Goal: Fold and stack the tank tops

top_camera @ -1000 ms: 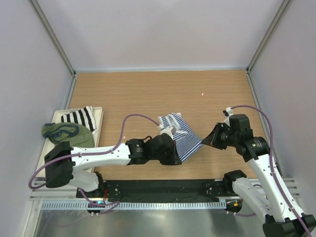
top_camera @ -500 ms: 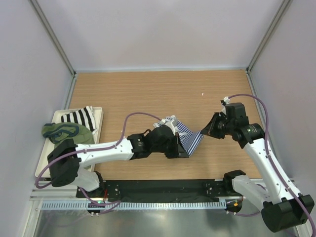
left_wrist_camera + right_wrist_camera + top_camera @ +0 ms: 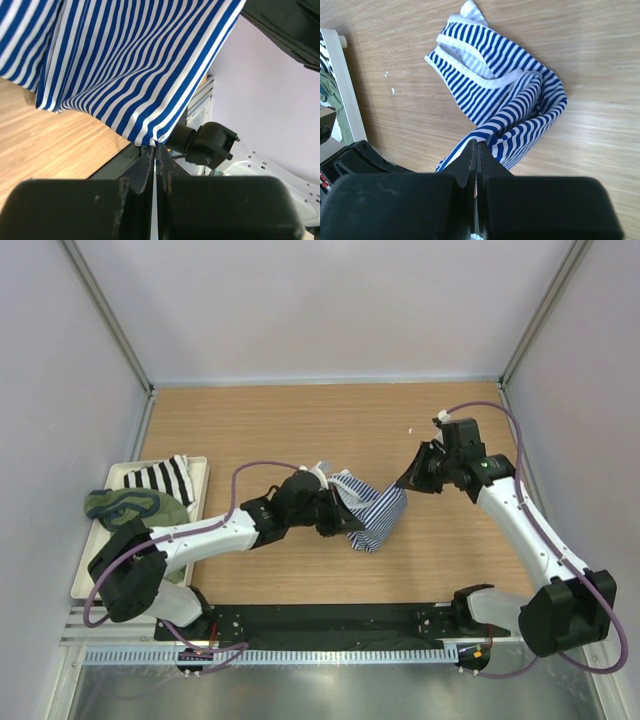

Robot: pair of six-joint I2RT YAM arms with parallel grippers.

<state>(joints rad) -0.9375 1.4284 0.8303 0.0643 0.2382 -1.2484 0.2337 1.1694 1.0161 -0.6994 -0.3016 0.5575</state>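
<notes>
Navy-and-white striped tank top [image 3: 375, 512], soft folds

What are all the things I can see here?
striped tank top: one, navy and white, mid-table, pinched by both end effectors
olive tank top: one, olive green, on the tray
wide-striped cloth: one, black and white, tray's far end
tray: one, white, table's left edge
table: one, light wood
left arm: one, white; its black end effector shut on the striped tank top
right arm: one, white; its black end effector shut on the striped tank top
</notes>
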